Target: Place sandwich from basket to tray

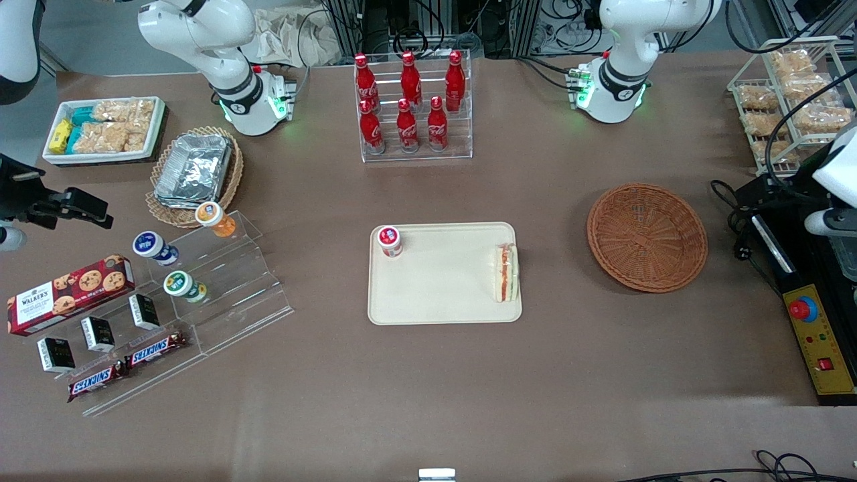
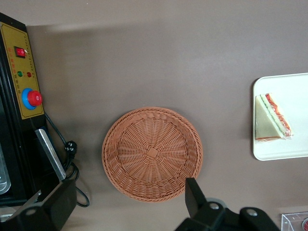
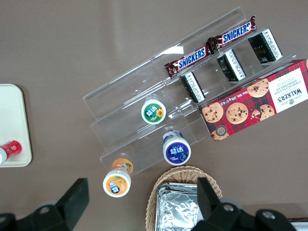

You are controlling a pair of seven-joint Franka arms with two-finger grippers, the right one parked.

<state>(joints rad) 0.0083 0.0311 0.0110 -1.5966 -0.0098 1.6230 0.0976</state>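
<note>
The sandwich (image 1: 507,273) lies on the beige tray (image 1: 435,288), at the tray's edge nearest the basket; it also shows in the left wrist view (image 2: 272,118) on the tray (image 2: 288,144). The reddish-brown wicker basket (image 1: 647,237) stands empty beside the tray, toward the working arm's end of the table. My left gripper (image 2: 126,199) hangs high above the table over the basket's (image 2: 152,152) rim, near the control box. It is wide open and holds nothing.
A yellow control box (image 1: 803,309) with a red button and a black cable (image 2: 72,149) lie beside the basket. A red-lidded cup (image 1: 389,241) stands on the tray's corner. A rack of cola bottles (image 1: 410,100) stands farther from the front camera.
</note>
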